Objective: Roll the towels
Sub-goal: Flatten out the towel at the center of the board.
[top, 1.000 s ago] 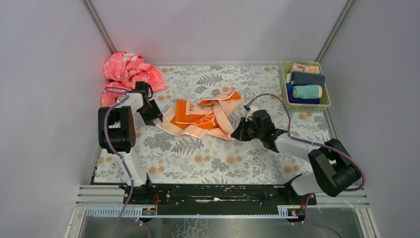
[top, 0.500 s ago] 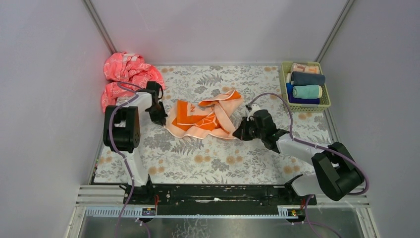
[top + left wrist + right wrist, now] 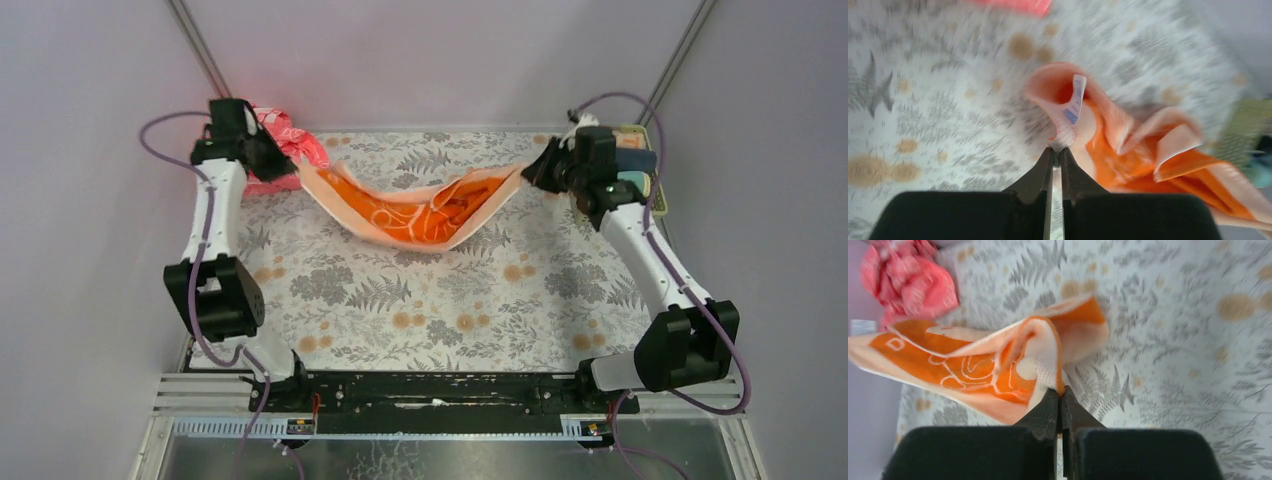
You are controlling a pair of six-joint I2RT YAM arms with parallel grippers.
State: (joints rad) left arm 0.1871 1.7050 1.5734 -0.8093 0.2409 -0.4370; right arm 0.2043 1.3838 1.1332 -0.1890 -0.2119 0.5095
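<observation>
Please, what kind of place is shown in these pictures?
Probably a robot test cell, not a home: plain pale lavender walls, a left arm and right arm bolted to a rail, holding an orange towel over a floral-covered table.

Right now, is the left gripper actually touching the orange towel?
Touching. The left wrist view shows the left gripper pinched shut on a corner of the orange towel, with cloth bunched right at its fingertips and no gap.
</observation>
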